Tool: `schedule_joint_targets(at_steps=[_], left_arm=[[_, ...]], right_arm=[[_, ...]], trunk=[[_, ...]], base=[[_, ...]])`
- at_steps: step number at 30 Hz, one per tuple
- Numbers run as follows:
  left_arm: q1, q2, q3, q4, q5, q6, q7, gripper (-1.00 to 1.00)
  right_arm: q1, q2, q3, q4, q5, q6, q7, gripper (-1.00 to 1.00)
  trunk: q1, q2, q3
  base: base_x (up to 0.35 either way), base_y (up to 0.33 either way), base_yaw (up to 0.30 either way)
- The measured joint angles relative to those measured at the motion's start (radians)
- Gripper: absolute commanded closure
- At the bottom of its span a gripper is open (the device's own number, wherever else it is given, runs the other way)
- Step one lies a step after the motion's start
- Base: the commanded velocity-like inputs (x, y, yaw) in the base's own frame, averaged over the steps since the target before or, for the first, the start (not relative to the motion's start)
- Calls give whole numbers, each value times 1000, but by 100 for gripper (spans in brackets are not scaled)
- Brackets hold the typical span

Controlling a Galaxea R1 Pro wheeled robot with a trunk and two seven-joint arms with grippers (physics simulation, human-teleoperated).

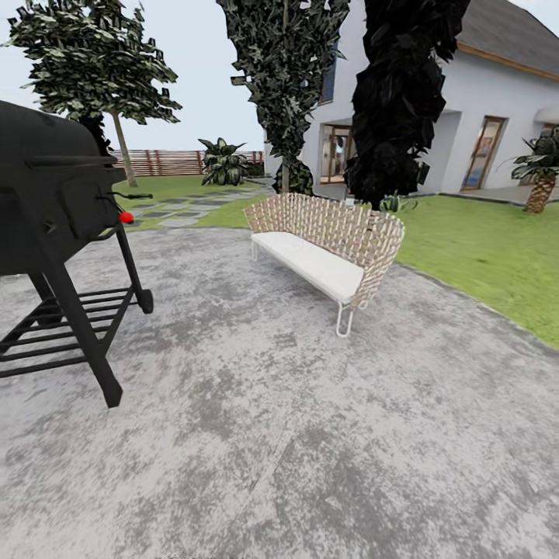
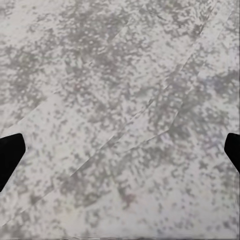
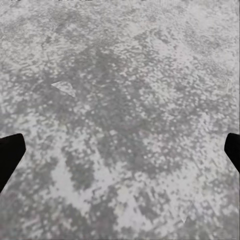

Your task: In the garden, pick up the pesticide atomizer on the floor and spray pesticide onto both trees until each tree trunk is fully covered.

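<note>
I stand on a mottled grey stone patio (image 1: 295, 419). Beyond it lies the green lawn (image 1: 481, 248), with grey stepping stones (image 1: 167, 211) running toward a brown slat fence (image 1: 167, 161). A leafy tree (image 1: 93, 54) rises at the far left on a slim pale trunk (image 1: 122, 151). A second tall tree (image 1: 283, 78) stands behind the bench. My left gripper (image 2: 120, 155) hangs open over bare paving, its black fingertips (image 2: 9, 155) far apart. My right gripper (image 3: 120, 155) is open over paving too, with nothing between its fingers.
A black barbecue grill (image 1: 54, 194) on legs stands close at the left. A wicker bench (image 1: 326, 241) with a white cushion sits ahead in the middle. A near-black conifer (image 1: 400, 101), a white house (image 1: 481, 116) and a short palm (image 1: 541, 182) are to the right.
</note>
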Motion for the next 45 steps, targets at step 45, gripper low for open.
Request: schedule_joint_targets(at_steps=[45], left_arm=[[0, -1, 0, -1, 0, 0, 0, -100]], right_arm=[[0, 0, -2, -1, -1, 0, -1, -100]], trunk=[[0, 0, 0]], base=[[0, 0, 277]])
